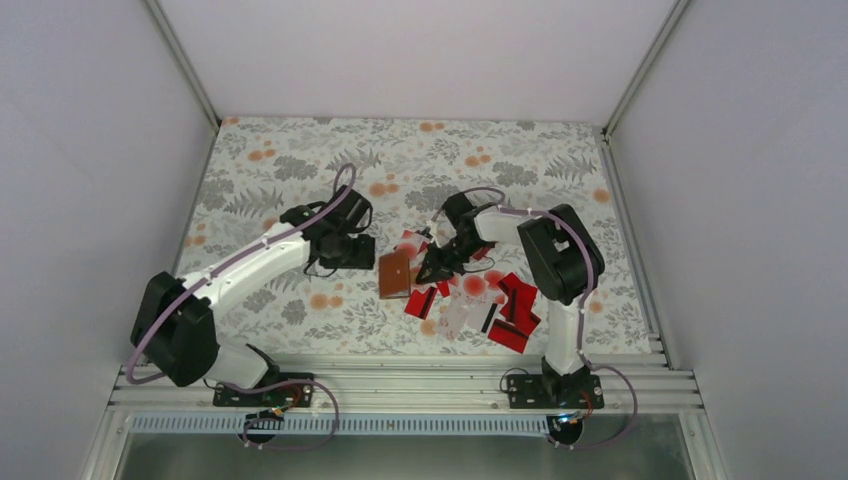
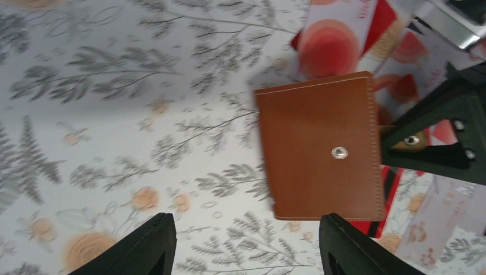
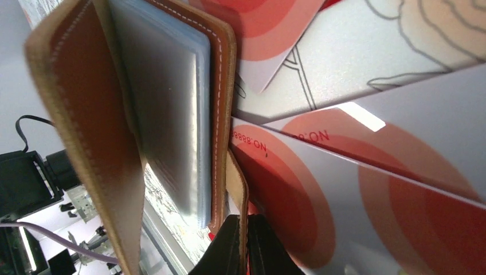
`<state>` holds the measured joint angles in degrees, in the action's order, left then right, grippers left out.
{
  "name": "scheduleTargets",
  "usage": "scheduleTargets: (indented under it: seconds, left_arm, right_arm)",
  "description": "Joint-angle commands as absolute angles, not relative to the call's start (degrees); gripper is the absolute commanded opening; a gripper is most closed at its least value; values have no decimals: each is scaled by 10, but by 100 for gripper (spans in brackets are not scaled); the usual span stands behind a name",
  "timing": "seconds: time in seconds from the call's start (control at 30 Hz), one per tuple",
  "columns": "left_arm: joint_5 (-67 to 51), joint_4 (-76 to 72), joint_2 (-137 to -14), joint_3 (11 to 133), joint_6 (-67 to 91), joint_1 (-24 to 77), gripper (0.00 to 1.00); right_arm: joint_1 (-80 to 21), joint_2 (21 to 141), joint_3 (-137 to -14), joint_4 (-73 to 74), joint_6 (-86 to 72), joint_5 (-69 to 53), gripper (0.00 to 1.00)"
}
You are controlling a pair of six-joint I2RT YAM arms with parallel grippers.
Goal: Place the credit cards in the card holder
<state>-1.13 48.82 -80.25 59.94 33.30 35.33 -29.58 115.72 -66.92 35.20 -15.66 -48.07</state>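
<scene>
The brown card holder [image 1: 394, 272] sits at the left edge of the pile of credit cards [image 1: 478, 300]. In the left wrist view the card holder [image 2: 321, 149] shows its closed outer face with a metal snap. My right gripper [image 1: 436, 264] is shut on the card holder's tan strap [image 3: 239, 189]. The right wrist view shows the holder [image 3: 86, 114] part open, with pale blue-grey pockets [image 3: 172, 114] and white red-blotched cards [image 3: 367, 189] beside it. My left gripper [image 2: 246, 252] is open and empty, just left of the holder [image 1: 350, 248].
Red cards with a dark stripe [image 1: 515, 310] and white blotched cards lie scattered right of the holder, some under it [image 2: 390, 183]. The floral tablecloth [image 1: 300, 170] covers the table. White walls enclose the left, right and back sides.
</scene>
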Motion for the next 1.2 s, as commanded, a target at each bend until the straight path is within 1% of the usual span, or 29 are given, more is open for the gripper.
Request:
scheduleTargets:
  seconds: [0.0, 0.17, 0.27, 0.4, 0.53, 0.7, 0.77, 0.87, 0.97, 1.07, 1.17]
  left_arm:
    - [-45, 443, -849, 649, 303, 372, 67]
    - [-34, 445, -901, 706, 280, 400, 80]
    - [-26, 446, -935, 722, 273, 415, 84]
    - [2, 463, -982, 734, 282, 429, 87]
    - [36, 473, -1005, 736, 287, 433, 86]
    - [79, 494, -1013, 733, 288, 433, 78]
    - [99, 504, -1004, 729, 296, 433, 72]
    - [112, 505, -987, 710, 301, 432, 57]
    - [122, 504, -974, 686, 308, 429, 45]
    - [126, 500, -951, 661, 320, 422, 39]
    - [122, 488, -929, 638, 323, 413, 34]
  right_arm:
    - [-301, 1125, -692, 379, -151, -455, 4]
    - [-313, 1111, -702, 379, -176, -457, 4]
    - [-319, 1103, -703, 373, -191, -467, 4]
    - [-325, 1094, -704, 370, -197, -472, 4]
    - [-327, 1096, -703, 378, -191, -469, 4]
    - [-326, 1093, -701, 384, -185, -463, 4]
    - [-326, 1095, -700, 388, -181, -456, 4]
    - [-326, 1097, -696, 389, -177, -450, 4]
    - [-326, 1104, -693, 389, -171, -446, 4]
    - [-326, 1112, -693, 391, -166, -438, 4]
    - [-326, 1118, -695, 390, -164, -436, 4]
